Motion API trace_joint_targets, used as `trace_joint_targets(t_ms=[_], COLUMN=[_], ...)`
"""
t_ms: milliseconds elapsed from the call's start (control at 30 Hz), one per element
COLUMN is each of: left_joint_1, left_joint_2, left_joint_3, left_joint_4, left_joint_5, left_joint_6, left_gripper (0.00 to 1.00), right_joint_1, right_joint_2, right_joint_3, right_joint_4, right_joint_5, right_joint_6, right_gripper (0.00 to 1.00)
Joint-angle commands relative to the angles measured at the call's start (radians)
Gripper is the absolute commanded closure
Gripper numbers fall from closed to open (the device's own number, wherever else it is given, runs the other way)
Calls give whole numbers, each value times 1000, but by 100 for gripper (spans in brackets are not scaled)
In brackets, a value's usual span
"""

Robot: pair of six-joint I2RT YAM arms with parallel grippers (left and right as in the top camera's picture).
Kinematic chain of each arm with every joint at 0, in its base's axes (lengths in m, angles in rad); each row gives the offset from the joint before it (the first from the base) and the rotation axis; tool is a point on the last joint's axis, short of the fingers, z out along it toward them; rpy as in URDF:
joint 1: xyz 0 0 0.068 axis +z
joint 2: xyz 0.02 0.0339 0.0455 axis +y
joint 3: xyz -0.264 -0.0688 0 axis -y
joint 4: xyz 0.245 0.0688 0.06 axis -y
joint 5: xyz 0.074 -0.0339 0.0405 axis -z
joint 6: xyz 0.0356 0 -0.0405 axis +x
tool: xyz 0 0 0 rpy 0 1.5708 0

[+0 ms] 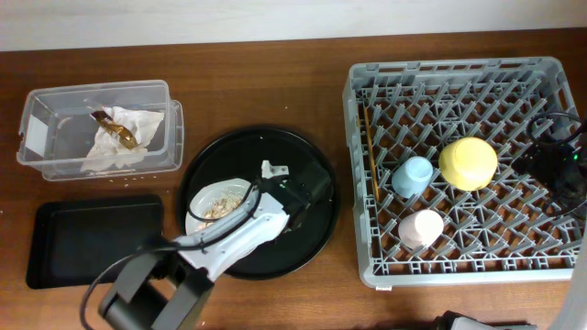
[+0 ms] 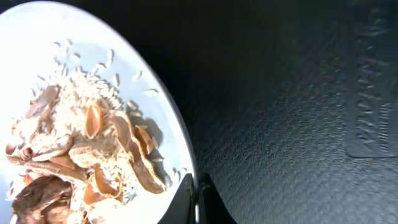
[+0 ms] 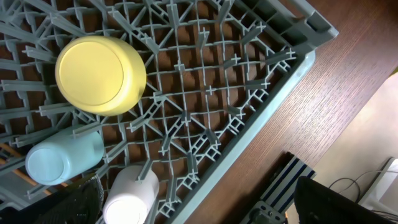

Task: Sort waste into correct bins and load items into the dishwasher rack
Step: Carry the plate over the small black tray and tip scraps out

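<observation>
The grey-white plate (image 1: 193,218) lies on the round black tray (image 1: 303,238) and carries a heap of beige-brown food scraps (image 1: 220,206). My left gripper (image 1: 247,191) is shut on the plate's right rim; in the left wrist view the jaws (image 2: 196,200) pinch the plate (image 2: 143,93) beside the scraps (image 2: 87,149). The napkin (image 1: 124,137) lies in the clear tub (image 1: 46,160). The yellow bowl (image 1: 468,163), blue cup (image 1: 414,175), pink cup (image 1: 421,227) and chopsticks (image 1: 370,151) are in the rack (image 1: 459,266). My right gripper (image 3: 205,205) is open and empty over the rack's right side.
The flat black tray (image 1: 92,240) lies at the front left, below the tub. In the right wrist view the bowl (image 3: 99,74), blue cup (image 3: 62,158) and pink cup (image 3: 127,199) sit upside down among the rack's pegs (image 3: 205,93). The table edge runs beside the rack.
</observation>
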Motion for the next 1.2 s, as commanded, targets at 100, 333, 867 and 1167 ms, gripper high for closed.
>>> trace_joint_targets(t_ms=[100, 333, 867, 1167], left_joint_1=[2, 101, 880, 1123], left_joint_2=[-274, -452, -496, -496], left_joint_3=[1, 1, 1, 1], left_joint_4=[-66, -126, 33, 113], left_joint_5=[-29, -7, 88, 509], left_joint_6=[-31, -25, 130, 131], left_gripper=[99, 99, 99, 100], right_joint_1=[-8, -8, -8, -8], right_joint_2=[1, 1, 1, 1], right_joint_3=[0, 0, 0, 0], right_joint_4=[0, 0, 0, 0], right_joint_5=[2, 2, 2, 2], right_joint_6=[12, 12, 12, 12], right_gripper=[1, 1, 1, 1])
